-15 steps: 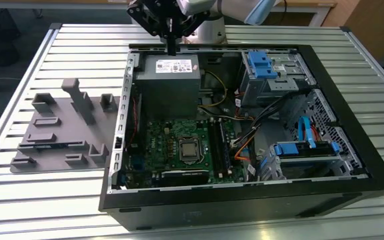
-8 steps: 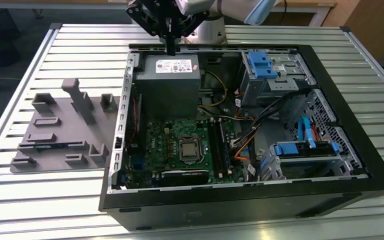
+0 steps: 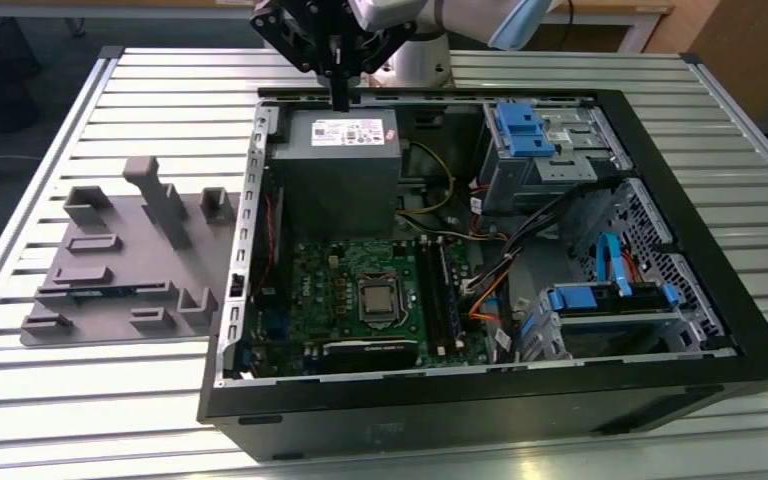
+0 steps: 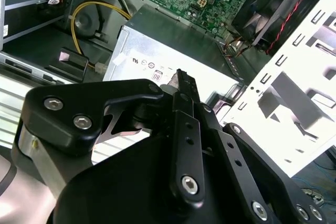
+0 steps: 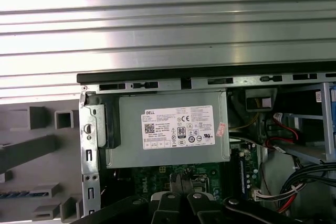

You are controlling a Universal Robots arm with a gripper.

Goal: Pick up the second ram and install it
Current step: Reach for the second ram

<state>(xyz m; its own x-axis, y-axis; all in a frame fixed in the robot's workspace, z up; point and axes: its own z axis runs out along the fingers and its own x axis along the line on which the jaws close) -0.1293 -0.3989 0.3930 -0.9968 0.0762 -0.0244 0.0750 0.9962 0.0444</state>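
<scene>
The claw (image 3: 341, 98) hangs pinched shut and empty above the power supply (image 3: 337, 150). The second ram (image 3: 104, 291) lies in the gray holder tray (image 3: 137, 262), at the exterior view's left.

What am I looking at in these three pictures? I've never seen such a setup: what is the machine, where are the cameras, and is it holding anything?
This is a single robot arm with a black two-fingered tool at its end. The exterior view takes in the whole scene from off the arm. The two wrist views come from cameras riding near the tool. On the slatted table lies an open PC case, showing a green motherboard and a gray power supply. Beside the case, on the exterior view's left, is a gray tray. In it lies a thin blue strip, apparently the ram. The tool hangs above the power supply, fingers together, holding nothing visible.
</scene>
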